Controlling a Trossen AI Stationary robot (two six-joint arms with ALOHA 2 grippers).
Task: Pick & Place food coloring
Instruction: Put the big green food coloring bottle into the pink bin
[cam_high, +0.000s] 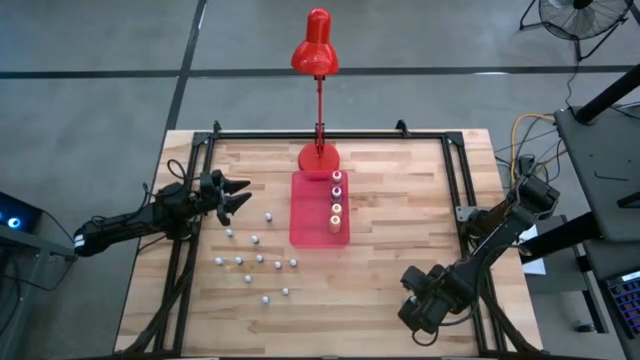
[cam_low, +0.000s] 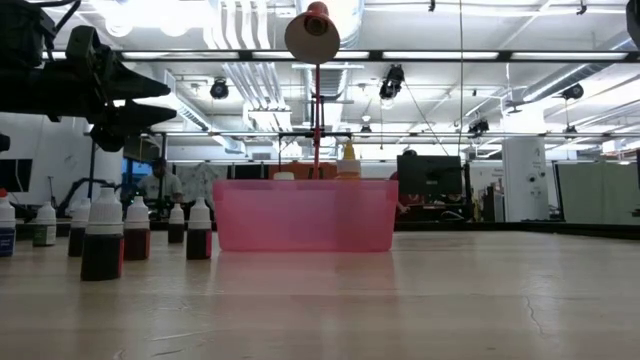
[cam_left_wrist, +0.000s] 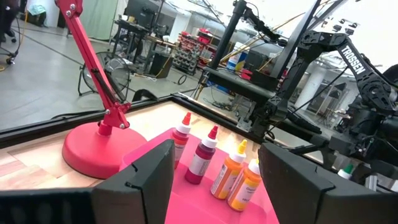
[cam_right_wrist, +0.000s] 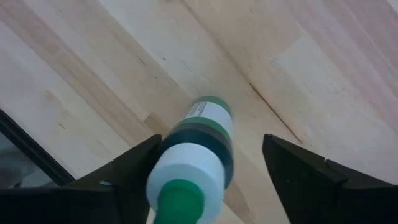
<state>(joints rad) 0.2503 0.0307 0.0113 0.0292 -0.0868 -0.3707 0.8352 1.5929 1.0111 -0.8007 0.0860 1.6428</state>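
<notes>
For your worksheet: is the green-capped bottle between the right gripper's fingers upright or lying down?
Upright: the green-capped bottle stands on the wooden table.

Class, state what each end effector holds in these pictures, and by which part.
Nothing is held yet. The right end effector brackets the green-capped bottle around its body, with a gap showing on one side. The left end effector is open and empty.

High view: overhead, straight down, far, whole table (cam_high: 400, 260) in frame. Low view: tabletop level, looking across at pink tray (cam_low: 305, 215) mid-frame, room behind. Left wrist view: close, faces lamp base (cam_left_wrist: 99, 146), tray bottles (cam_left_wrist: 202, 155); lamp, tray shared by all three. Right wrist view: very close, down on a green-capped bottle (cam_right_wrist: 196, 165).
</notes>
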